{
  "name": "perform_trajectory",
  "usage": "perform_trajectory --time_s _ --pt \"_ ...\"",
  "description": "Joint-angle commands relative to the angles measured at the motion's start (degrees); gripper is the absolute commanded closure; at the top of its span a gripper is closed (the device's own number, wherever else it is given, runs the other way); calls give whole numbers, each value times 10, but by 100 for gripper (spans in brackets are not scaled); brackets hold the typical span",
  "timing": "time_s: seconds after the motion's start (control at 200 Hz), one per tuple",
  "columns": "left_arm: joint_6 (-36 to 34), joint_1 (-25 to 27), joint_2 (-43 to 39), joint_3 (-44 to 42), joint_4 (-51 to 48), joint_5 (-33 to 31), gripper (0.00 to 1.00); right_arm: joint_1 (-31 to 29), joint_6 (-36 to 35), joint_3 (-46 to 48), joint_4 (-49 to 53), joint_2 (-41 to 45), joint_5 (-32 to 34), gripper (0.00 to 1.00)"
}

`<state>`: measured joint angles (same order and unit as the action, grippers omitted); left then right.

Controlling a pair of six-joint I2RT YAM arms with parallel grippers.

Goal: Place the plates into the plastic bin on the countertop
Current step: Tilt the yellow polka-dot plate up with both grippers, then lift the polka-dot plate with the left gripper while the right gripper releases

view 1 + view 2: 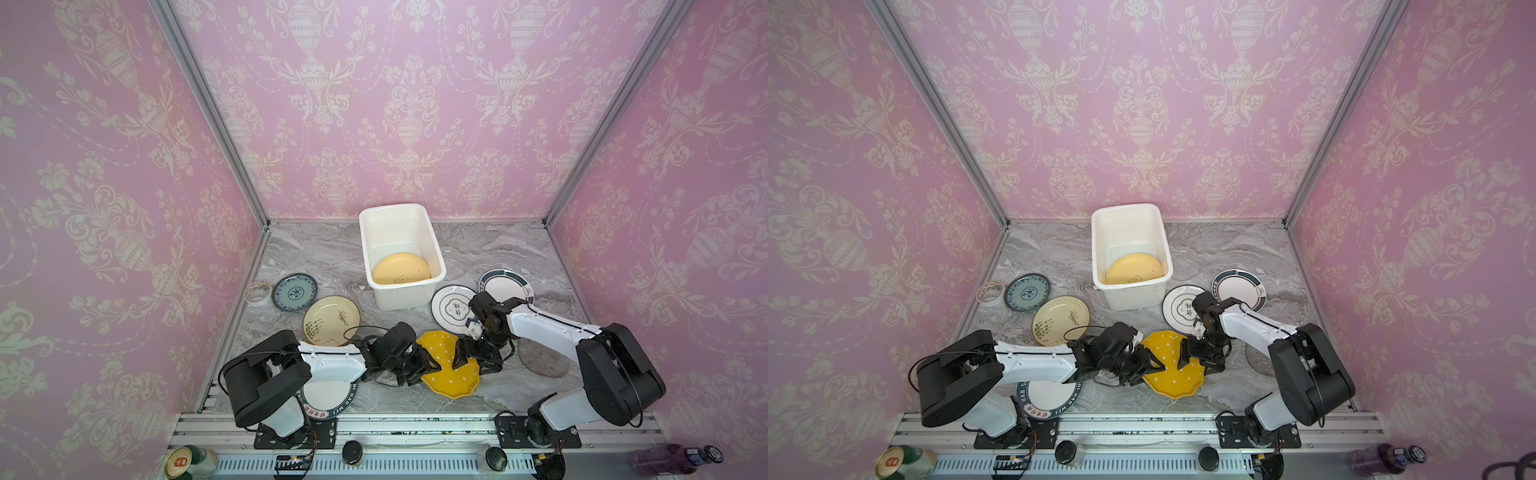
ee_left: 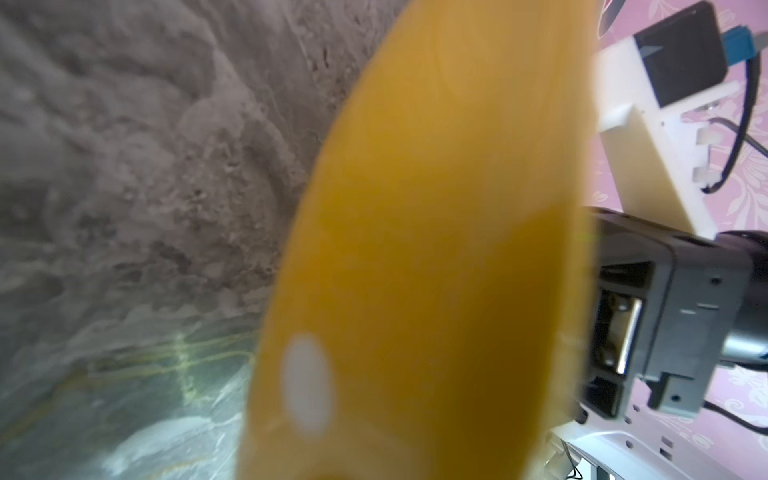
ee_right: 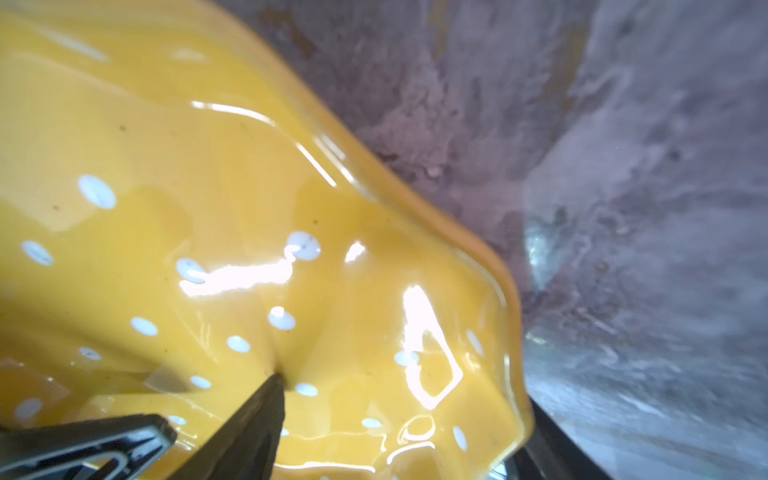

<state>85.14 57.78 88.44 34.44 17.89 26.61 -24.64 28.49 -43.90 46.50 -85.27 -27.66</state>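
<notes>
The orange scalloped white-dotted plate (image 1: 446,372) (image 1: 1173,376) hangs tilted low over the countertop (image 1: 316,257) between both grippers. My right gripper (image 1: 461,353) (image 1: 1183,353) is shut on its right rim: one finger (image 3: 266,407) presses the top face (image 3: 208,208) and the other lies under the edge. My left gripper (image 1: 430,361) (image 1: 1148,359) straddles the left rim. Its wrist view is filled by the blurred plate (image 2: 415,249), so its jaws are hidden. The white plastic bin (image 1: 365,249) (image 1: 1096,249) holds a yellow plate (image 1: 401,270).
On the left lie a blue-patterned plate (image 1: 294,291), a cream plate (image 1: 331,321) and a tape roll (image 1: 257,293). A lettered-rim white plate (image 1: 328,399) lies under the left arm. Right of the bin are two white dark-rimmed plates (image 1: 451,309) (image 1: 505,286) and a grey glass plate (image 1: 542,361).
</notes>
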Motion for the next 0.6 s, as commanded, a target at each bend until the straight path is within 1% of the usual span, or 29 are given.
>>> perform_trajectory --time_s 0.0,0.27,0.5,0.595 --pt "-25 9 -57 41 135 11 60 -17 0 -15 -42 11 -69 22" --pt "-44 1 -112 21 89 -35 73 -16 16 -14 -39 30 -52 21" --pt "-51 -4 -140 11 56 -57 87 -15 28 -22 -32 48 -38 18" --pt "-59 -6 -155 16 25 -66 93 -12 33 -32 -20 59 -30 18"
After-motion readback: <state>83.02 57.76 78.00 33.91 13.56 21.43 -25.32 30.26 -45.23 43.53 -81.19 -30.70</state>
